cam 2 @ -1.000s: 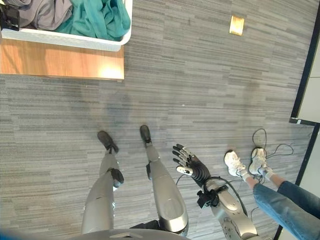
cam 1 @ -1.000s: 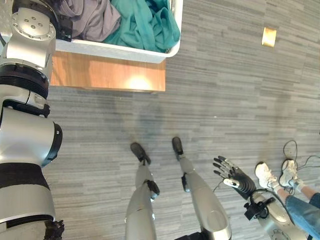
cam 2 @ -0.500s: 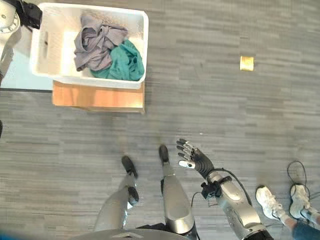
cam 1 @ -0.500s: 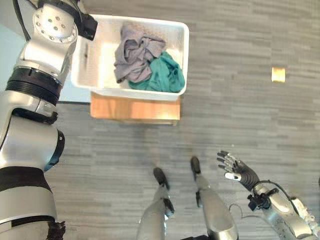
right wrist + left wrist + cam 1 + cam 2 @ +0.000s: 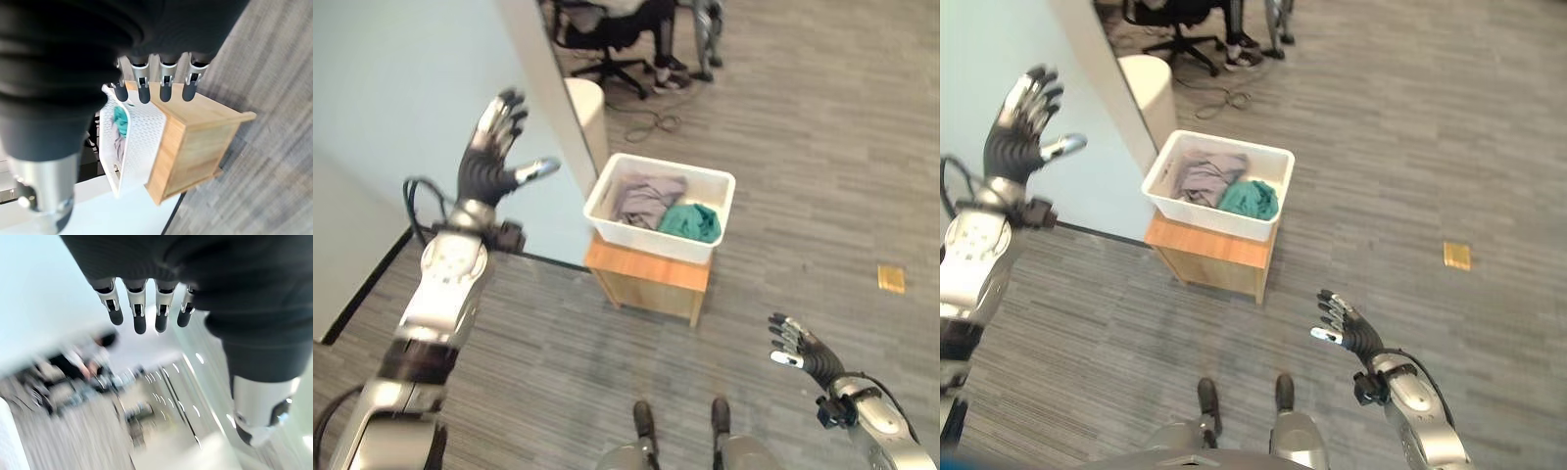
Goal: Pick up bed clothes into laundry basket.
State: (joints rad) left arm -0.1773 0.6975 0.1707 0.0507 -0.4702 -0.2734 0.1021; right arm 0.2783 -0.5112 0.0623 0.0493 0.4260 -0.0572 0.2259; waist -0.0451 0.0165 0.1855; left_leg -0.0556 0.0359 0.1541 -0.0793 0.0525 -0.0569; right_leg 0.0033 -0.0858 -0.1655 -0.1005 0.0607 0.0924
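The left hand [image 5: 492, 147] is raised high in front of a pale wall [image 5: 401, 88], fingers straight and spread, thumb out to the side, holding nothing; its wrist view shows the fingertips [image 5: 139, 320] in an even row against that pale surface, with a blurred room beyond. The right hand [image 5: 1344, 327] hangs low over the grey plank floor [image 5: 1410, 147], fingers also straight and fanned, empty. Its wrist view looks past the fingertips [image 5: 165, 88] at the side of the white laundry basket [image 5: 139, 142] and the wooden stand [image 5: 195, 142] under it, showing the basket's perforated wall, which the head views do not make out. From above, the basket [image 5: 715, 201] sits on the stand [image 5: 651, 279] with a grey garment [image 5: 644, 196] and a teal garment [image 5: 693, 221] lying inside, touching each other. The stand sits just beside the wall's end, near a white bin [image 5: 587, 113]; an office chair [image 5: 612, 29] stands further back. Both hands are well apart from the basket. A small yellow tag [image 5: 892, 279] lies on the open floor to the right.
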